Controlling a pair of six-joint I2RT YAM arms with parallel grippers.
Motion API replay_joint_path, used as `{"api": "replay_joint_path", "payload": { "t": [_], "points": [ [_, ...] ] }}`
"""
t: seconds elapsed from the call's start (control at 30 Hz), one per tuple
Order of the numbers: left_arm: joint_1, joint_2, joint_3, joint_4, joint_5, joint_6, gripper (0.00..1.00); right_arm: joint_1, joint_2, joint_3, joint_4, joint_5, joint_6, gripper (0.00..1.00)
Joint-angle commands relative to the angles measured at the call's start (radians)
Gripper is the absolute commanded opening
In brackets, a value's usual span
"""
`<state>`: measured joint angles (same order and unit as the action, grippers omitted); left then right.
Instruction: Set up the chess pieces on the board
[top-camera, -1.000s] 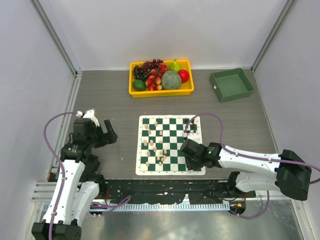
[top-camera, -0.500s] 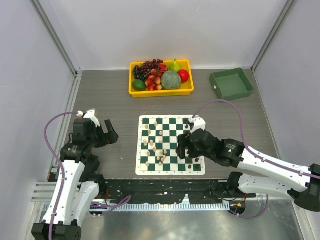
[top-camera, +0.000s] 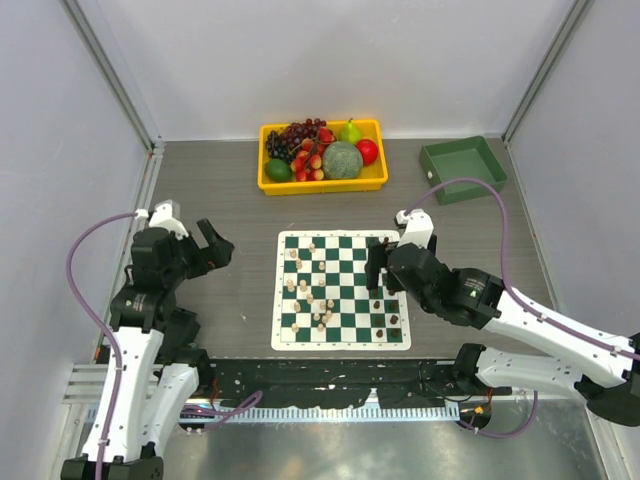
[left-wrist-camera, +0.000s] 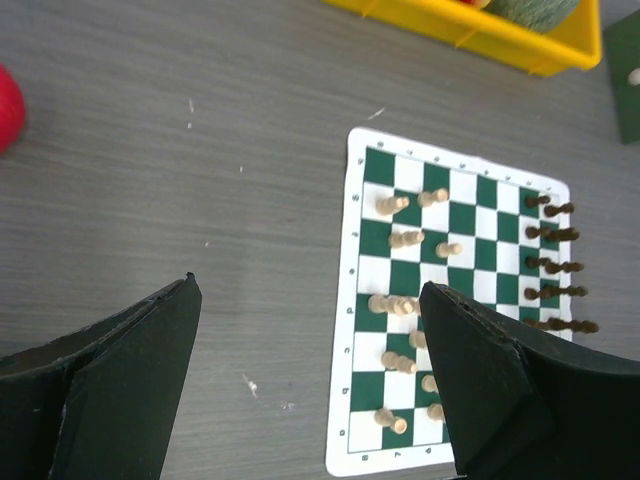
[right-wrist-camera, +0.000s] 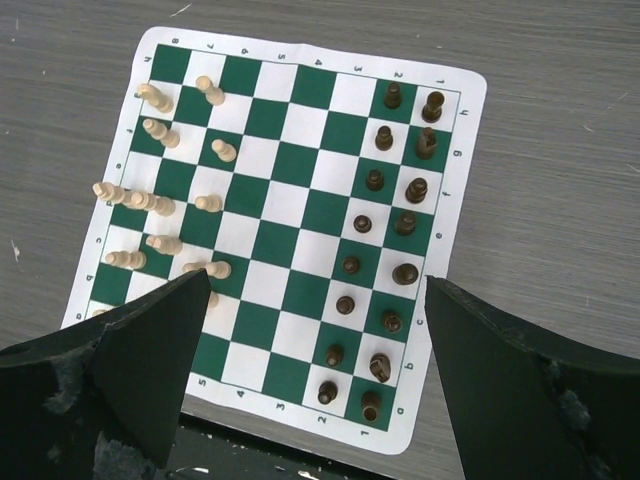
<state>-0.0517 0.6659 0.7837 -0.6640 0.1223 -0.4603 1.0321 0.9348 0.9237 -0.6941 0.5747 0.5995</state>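
Presently, board (right-wrist-camera: 300, 180): dark pieces (right-wrist-camera: 375, 180) in two rows; tan pieces (right-wrist-camera: 140, 200) scattered.
Right gripper (right-wrist-camera: 315, 290): spread, empty, over board.
Left gripper (left-wrist-camera: 310, 290): spread, empty, beside board.
Risk: careless descent toppling crowded tan pieces.

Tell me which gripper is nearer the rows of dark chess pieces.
Right. The right gripper sits above the board's right side, over the dark chess pieces. The left gripper is beyond the board's opposite edge, over the table.
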Motion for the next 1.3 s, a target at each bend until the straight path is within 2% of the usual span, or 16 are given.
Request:
{"api": "replay_joint_path", "payload": {
  "t": [0.0,0.07,0.13,0.3,0.4,0.53,0.67,0.83,0.93,1.07,1.27],
  "points": [
    [0.003,0.029,0.077,0.093,0.034,-0.008,0.99,-0.017,-0.042,0.017,0.025,0.091,0.013,0.95],
    [0.003,0.073,0.091,0.118,0.08,-0.005,0.99,-0.035,-0.063,-0.005,0.045,0.082,0.005,0.96],
    [-0.008,0.157,0.136,0.089,0.096,0.015,0.93,-0.076,-0.067,-0.019,0.06,0.042,-0.001,0.95],
    [-0.173,0.357,0.253,0.038,-0.096,0.066,0.9,-0.269,-0.031,-0.025,0.087,-0.182,-0.064,0.96],
    [-0.237,0.477,0.317,0.012,-0.113,0.087,0.86,-0.335,0.002,-0.014,0.085,-0.234,-0.09,0.99],
    [-0.286,0.612,0.393,0.007,-0.086,0.109,0.84,-0.363,0.035,0.0,0.09,-0.292,-0.096,1.0],
    [-0.323,0.714,0.468,0.01,-0.055,0.14,0.83,-0.369,0.068,0.014,0.094,-0.334,-0.096,0.96],
    [-0.411,0.851,0.623,-0.005,-0.039,0.215,0.86,-0.374,0.088,0.021,0.097,-0.363,-0.115,0.94],
    [-0.473,0.972,0.739,-0.081,-0.056,0.258,0.88,-0.379,0.079,0.02,0.09,-0.354,-0.122,0.94],
    [-0.513,1.092,0.827,-0.117,-0.069,0.281,0.84,-0.394,0.053,0.009,0.088,-0.351,-0.112,0.93],
    [-0.519,1.192,0.841,-0.125,-0.053,0.244,0.72,-0.409,0.035,-0.005,0.09,-0.348,-0.113,0.91]
  ]
}}
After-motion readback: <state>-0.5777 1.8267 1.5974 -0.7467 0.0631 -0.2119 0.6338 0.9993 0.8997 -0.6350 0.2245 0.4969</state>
